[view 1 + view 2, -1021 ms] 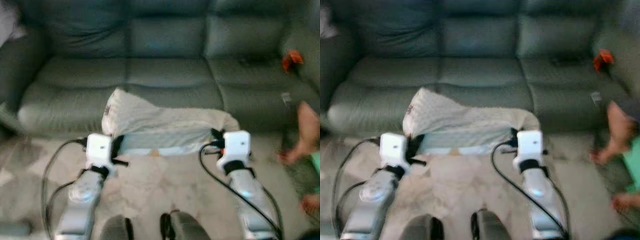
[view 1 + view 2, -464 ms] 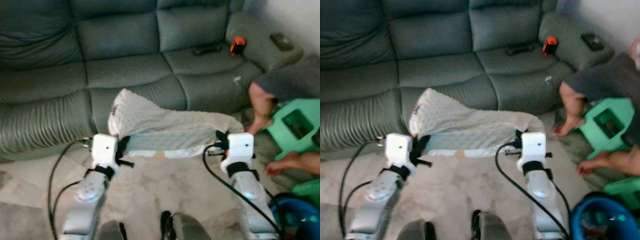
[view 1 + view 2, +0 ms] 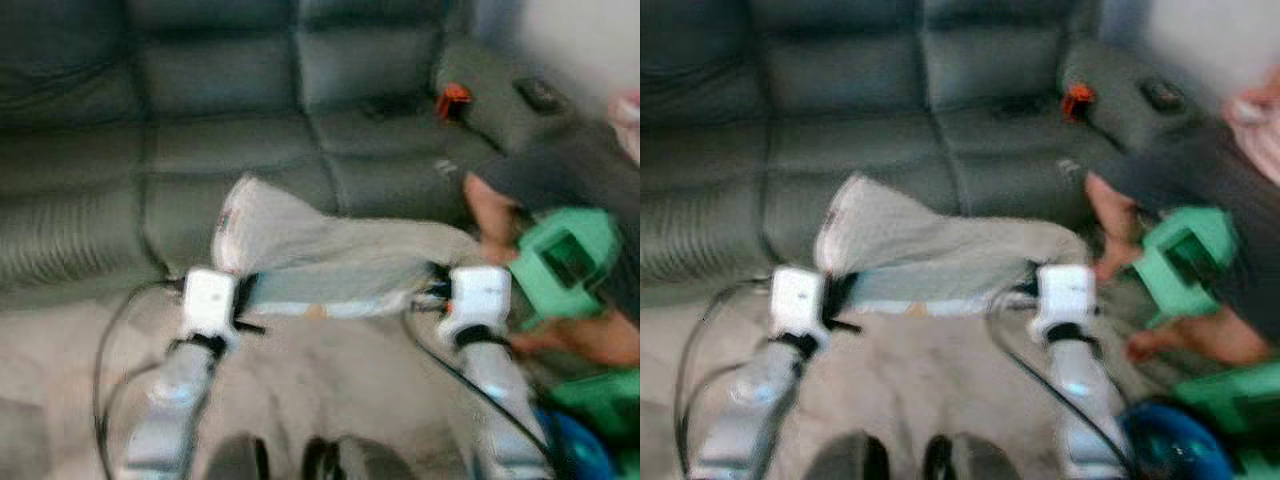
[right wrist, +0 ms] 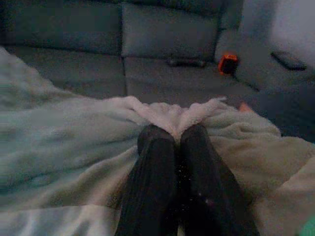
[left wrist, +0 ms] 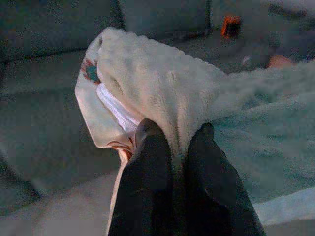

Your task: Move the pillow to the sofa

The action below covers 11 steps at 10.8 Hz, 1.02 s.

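— What's in front?
— A grey sofa [image 3: 200, 130], a person on a green stool [image 3: 560, 255] at its right end.
— The pillow [image 3: 330, 260]?
— Off the floor, before the seat, stretched between both grippers.
— Jaws?
— Left gripper [image 5: 177, 142] and right gripper [image 4: 177, 135] each pinch a pillow corner.

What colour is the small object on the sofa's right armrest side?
Orange-red object on the grey sofa; clearest in the right wrist view.
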Available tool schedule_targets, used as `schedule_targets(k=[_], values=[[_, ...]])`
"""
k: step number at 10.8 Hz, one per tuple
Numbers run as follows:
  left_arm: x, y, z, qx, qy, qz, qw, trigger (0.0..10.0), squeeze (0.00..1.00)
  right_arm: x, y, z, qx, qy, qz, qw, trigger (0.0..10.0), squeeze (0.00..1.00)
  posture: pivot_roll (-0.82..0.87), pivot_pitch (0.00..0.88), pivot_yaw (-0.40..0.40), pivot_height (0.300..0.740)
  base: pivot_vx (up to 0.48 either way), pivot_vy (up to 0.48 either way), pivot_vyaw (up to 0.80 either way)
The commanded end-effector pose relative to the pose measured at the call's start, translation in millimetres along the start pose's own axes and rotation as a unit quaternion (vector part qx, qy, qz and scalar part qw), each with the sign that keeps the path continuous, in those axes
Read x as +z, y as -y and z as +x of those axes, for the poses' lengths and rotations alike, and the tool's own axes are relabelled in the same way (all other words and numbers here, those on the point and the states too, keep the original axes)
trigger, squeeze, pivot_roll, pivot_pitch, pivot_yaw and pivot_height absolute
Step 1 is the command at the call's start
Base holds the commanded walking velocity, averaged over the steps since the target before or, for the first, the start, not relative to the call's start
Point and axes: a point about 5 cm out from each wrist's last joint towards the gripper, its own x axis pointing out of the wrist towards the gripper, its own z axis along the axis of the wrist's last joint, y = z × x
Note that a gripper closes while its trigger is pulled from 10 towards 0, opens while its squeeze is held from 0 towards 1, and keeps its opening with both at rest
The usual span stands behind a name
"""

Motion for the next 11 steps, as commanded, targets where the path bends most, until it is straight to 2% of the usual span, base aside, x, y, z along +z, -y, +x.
schedule_targets(k=[1,2,4,11], values=[[6.0,3.1,3.4,-0.001,0.016,0.010,1.000,10.0,0.00,2.6,5.1,-1.0,-0.004,0.007,-0.003,1.000,10.0,0.00,-0.04,0.134,-0.041,0.740,0.000,0.000,0.00],[7.3,1.3,3.1,-0.003,0.018,-0.002,1.000,10.0,0.00,4.1,3.9,-1.3,0.003,0.013,-0.012,1.000,10.0,0.00,-0.04,0.134,-0.041,0.740,0.000,0.000,0.00],[9.3,1.0,3.5,-0.003,0.026,-0.007,1.000,10.0,0.00,4.8,3.1,-1.0,0.006,0.016,-0.014,1.000,10.0,0.00,-0.04,0.132,-0.043,0.740,0.165,0.000,0.75],[9.9,4.8,3.8,-0.015,0.029,-0.012,0.999,10.0,0.00,4.8,-0.2,-0.6,0.018,0.018,-0.014,1.000,10.0,0.00,-0.04,0.129,-0.042,0.740,0.427,0.000,0.00]])
